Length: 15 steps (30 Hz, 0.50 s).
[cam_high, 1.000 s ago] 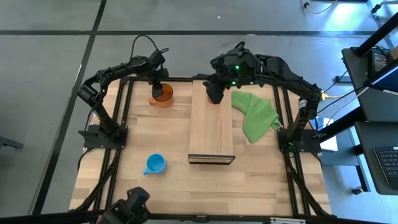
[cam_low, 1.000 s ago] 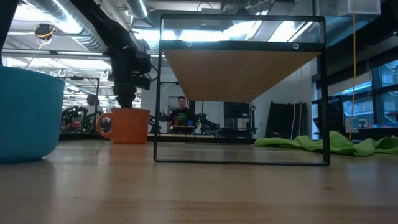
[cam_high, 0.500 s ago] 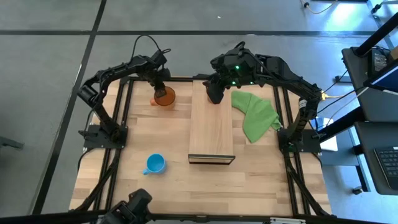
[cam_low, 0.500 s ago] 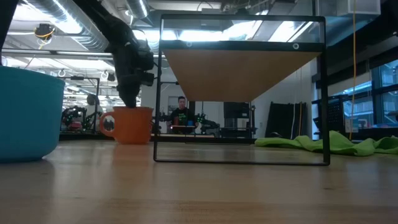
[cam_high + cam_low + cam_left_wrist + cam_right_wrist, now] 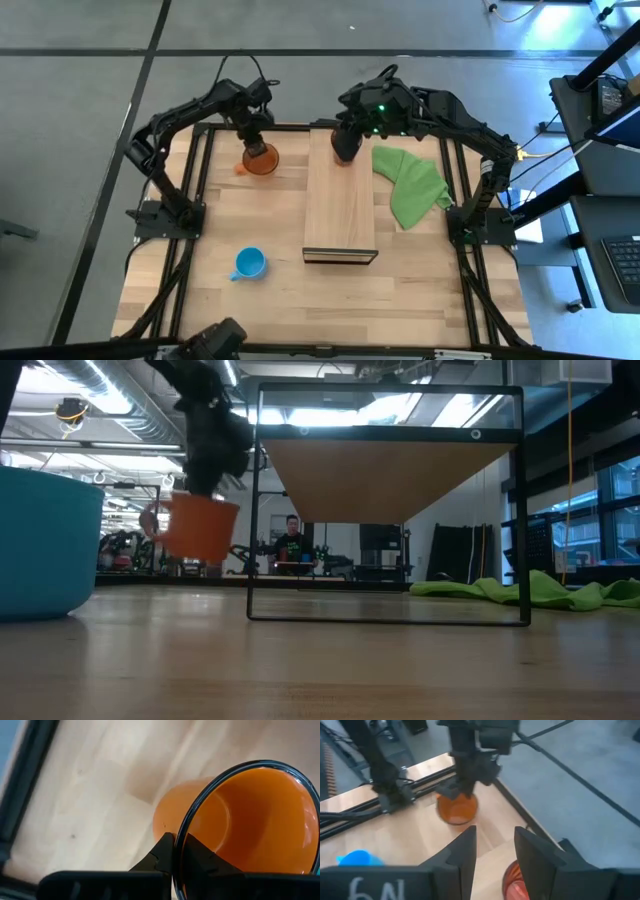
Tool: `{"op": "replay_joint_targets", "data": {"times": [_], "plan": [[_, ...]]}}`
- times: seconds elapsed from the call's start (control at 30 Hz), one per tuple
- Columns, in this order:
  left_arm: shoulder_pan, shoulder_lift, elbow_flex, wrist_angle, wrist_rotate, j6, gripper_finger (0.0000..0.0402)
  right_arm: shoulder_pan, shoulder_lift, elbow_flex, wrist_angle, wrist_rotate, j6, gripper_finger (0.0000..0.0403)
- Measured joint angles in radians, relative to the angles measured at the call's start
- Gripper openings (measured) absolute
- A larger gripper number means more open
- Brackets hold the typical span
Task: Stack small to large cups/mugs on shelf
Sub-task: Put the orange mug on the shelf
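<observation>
1. The left gripper (image 5: 257,143) is clamped on the rim of the orange mug (image 5: 261,160), one finger inside and one outside, as the left wrist view shows.
2. A second ago the mug stood on the table (image 5: 230,225); now the low view shows it lifted clear and tilted, left of the shelf (image 5: 340,205) at the far end.
3. That suggests the carry to the shelf has begun, though the mug is not yet over the plank.
4. The right gripper (image 5: 344,143) hangs over the far end of the shelf with its fingers apart, just above the reddish-brown cup (image 5: 512,877), which only peeks in the right wrist view.
5. The blue mug (image 5: 248,264) stands untouched on the near left of the table.
6. A green cloth (image 5: 410,185) lies right of the shelf.
</observation>
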Motion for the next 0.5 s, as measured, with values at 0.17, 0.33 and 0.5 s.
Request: {"op": "replay_joint_targets", "data": {"times": [0.17,0.33,0.5], "plan": [[-0.068,-0.074,0.068,-0.056,0.049,-0.090,0.0013,-0.013,0.000,0.000,-0.003,0.051,0.012,0.0134],[-0.142,-0.171,0.163,-0.123,0.095,-0.197,0.0013,-0.051,0.000,0.000,-0.037,0.082,0.045,0.0134],[-0.259,-0.222,0.251,-0.129,0.129,-0.319,0.0012,-0.100,0.000,0.000,-0.043,0.005,0.085,0.0134]]}}
